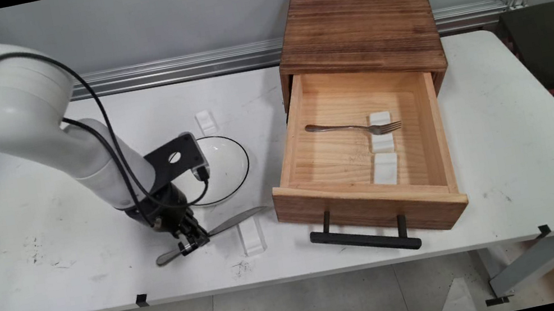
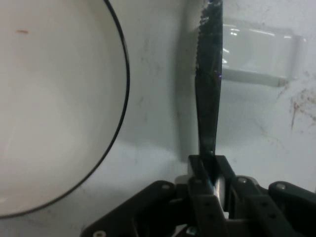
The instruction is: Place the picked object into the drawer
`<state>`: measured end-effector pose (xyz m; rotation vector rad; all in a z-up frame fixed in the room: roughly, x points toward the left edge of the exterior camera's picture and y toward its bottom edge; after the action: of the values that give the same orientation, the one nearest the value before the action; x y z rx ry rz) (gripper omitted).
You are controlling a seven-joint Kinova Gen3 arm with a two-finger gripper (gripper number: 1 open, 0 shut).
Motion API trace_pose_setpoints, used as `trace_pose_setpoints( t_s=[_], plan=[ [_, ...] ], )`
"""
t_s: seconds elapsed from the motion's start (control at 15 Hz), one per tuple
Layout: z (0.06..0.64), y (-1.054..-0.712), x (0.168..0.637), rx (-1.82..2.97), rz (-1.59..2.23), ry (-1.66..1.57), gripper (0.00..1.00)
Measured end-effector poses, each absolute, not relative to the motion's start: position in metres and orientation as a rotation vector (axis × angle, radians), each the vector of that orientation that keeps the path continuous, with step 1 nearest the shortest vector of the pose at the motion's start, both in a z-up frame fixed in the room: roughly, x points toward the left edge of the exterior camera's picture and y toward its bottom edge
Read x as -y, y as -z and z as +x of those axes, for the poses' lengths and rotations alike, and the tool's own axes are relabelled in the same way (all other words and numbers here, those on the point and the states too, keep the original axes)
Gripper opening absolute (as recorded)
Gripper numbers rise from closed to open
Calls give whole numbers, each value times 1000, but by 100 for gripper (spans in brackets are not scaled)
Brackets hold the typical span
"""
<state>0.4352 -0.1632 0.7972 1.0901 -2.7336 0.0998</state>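
Clamping knife (image 2: 208,98), pincer (image 1: 191,241); only hand view shows serrations

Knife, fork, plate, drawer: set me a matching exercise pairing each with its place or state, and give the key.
Things:
1. knife
2. fork
3. plate
4. drawer

Places or states:
A. pulled open from the wooden box
B. lying inside the drawer, tines over a white rest
C. clamped between the fingers of the gripper
D. on the table behind the gripper, white with a dark rim

Pairs: 1-C, 2-B, 3-D, 4-A
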Motion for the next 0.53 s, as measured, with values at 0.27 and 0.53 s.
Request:
trace_pose_setpoints(
  t_s=[0.27, 0.53],
  plan=[
    [441, -816, 160, 2745, 1078, -96, 0],
    [443, -848, 161, 2760, 1057, -101, 0]
  ],
)
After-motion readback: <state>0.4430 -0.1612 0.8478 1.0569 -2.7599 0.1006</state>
